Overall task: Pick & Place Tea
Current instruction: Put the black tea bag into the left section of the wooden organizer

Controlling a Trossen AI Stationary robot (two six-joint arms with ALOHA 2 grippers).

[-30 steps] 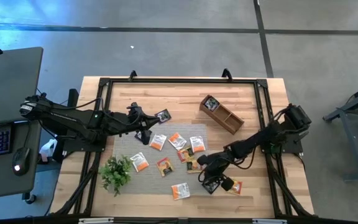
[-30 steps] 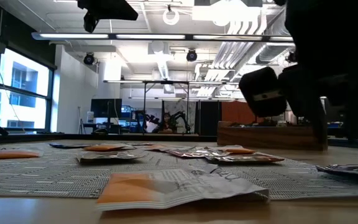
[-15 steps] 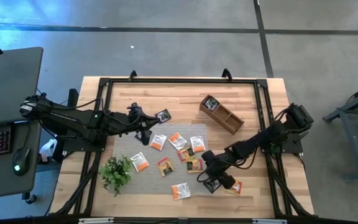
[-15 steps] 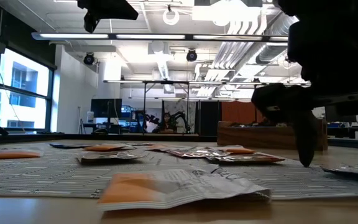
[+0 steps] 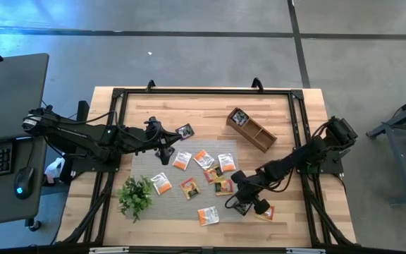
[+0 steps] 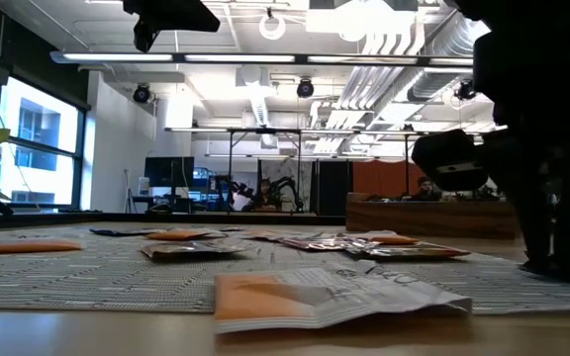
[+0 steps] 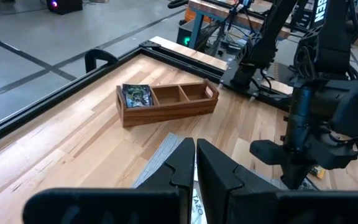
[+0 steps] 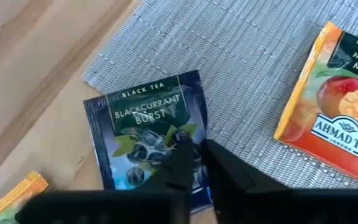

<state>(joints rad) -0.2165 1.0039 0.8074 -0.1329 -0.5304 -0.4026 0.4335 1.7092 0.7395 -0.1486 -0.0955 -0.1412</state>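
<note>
Several small square tea sachets, orange-and-white [image 5: 208, 215] and dark, lie on the grey woven mat [image 5: 139, 168] and beside it. A black blackcurrant sachet [image 8: 145, 134] lies flat, partly on the mat's near right corner and partly on the bare wood. My right gripper [image 5: 242, 205] [image 8: 196, 158] points steeply down, shut on it. My left gripper [image 5: 166, 150] [image 7: 196, 152] hangs shut and empty above the mat's far left part. My right gripper pinches the black sachet between its two fingers at the edge nearest the gripper [image 8: 163, 152]. The fingers come from above, slanting in from the table's right. The sachet lies flat, its far part on the mat's corner and the rest on the wood.
A wooden compartment box [image 5: 251, 129] [image 7: 166, 102] stands at the far right with a sachet [image 7: 135, 96] in one end. A green plant sprig [image 5: 134, 196] lies at the mat's near left. An orange sachet [image 5: 265, 210] lies right beside my right gripper.
My right gripper has tipped more steeply downward and sunk to the table; its fingers spread wide, then shut on the black sachet. The mat, with the sachets and the plant on it, has slid a little toward the table's right edge.
</note>
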